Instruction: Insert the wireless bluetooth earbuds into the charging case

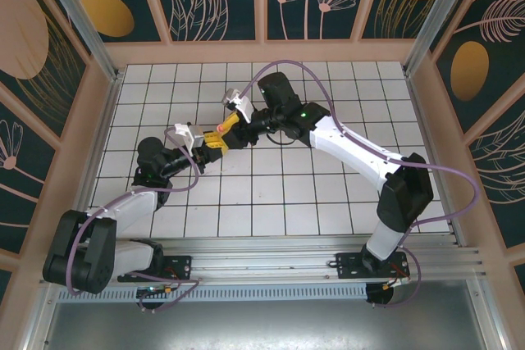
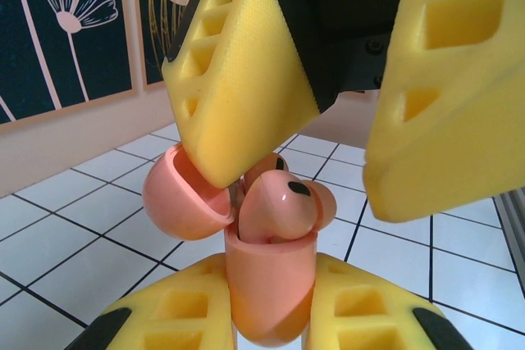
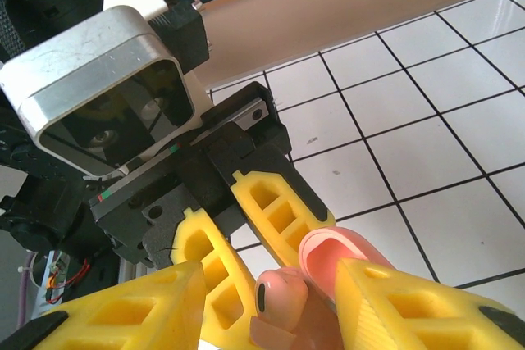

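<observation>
A glossy, rounded pale-pink earbud (image 2: 277, 206) with a black spot sits in the mouth of the smooth coral charging case (image 2: 271, 256). It is just above the left tool (image 2: 269, 301), whose hollow-celled yellow wedge fingers (image 2: 176, 317) clamp the case's body from both sides. The domed lid (image 2: 182, 201) hangs open sideways. The right tool (image 3: 275, 284) straddles the earbud, its fingers parted, not closed on it. The white tiled worktop (image 2: 74, 260) lies beneath.

Both arms are bent in toward the middle, with the grippers meeting nose to nose. The left gripper (image 1: 207, 140) is clamped tight on the charging case (image 2: 271, 284). The right gripper (image 1: 232, 125) sits right over it, jaws spread apart.
</observation>
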You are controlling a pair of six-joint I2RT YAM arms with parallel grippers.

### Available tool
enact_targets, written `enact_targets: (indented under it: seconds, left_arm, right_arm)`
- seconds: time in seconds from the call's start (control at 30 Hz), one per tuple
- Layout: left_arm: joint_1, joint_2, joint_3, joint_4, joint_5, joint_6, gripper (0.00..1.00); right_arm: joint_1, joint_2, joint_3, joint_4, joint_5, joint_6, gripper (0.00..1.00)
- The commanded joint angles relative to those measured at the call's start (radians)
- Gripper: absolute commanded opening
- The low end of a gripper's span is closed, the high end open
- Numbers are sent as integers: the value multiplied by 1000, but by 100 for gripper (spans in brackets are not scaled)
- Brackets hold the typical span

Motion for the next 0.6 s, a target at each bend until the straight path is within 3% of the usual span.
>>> enact_targets:
  seconds: [0.0, 0.4, 0.57]
  left_arm:
    - [-14, 3, 37, 67, 54, 20, 9]
    - [-14, 1, 42, 30, 35, 31, 8]
    - [-16, 2, 47, 4, 17, 44, 8]
  right_arm:
    - [-21, -34, -13, 67, 40, 32, 47]
    - [-23, -101, -33, 150, 18, 118, 49]
    - [-21, -155, -65, 163, 88, 222, 49]
